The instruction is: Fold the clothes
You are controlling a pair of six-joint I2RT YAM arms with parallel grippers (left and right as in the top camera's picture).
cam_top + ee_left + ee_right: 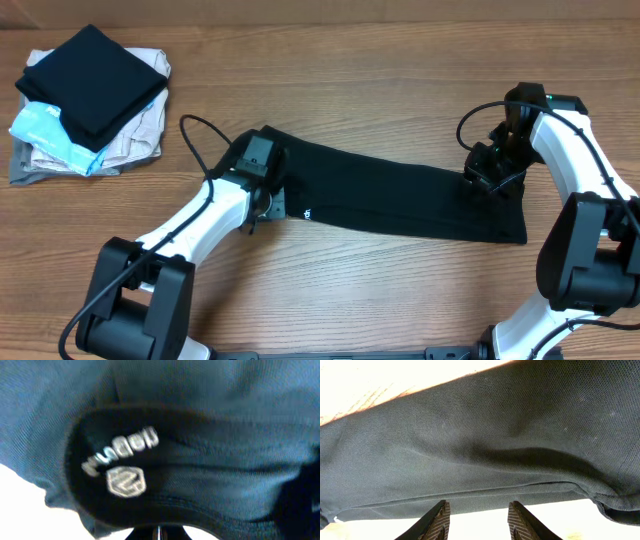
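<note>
Right wrist alone shows right gripper (479,507) parted at the shirt (485,440) hem; left gripper (268,207) clamps it near the white logo (124,462).

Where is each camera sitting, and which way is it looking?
Overhead: above the table, looking straight down at the shirt, a pile of folded clothes, both arms, the left hand and the right hand.
Left wrist: on the left arm, pressed close to the shirt's white logo; only a sliver of its fingers shows.
Right wrist: on the right arm, looking past its two spread fingers at the shirt.
Shared: all three see the shirt; the logo also shows overhead.
</note>
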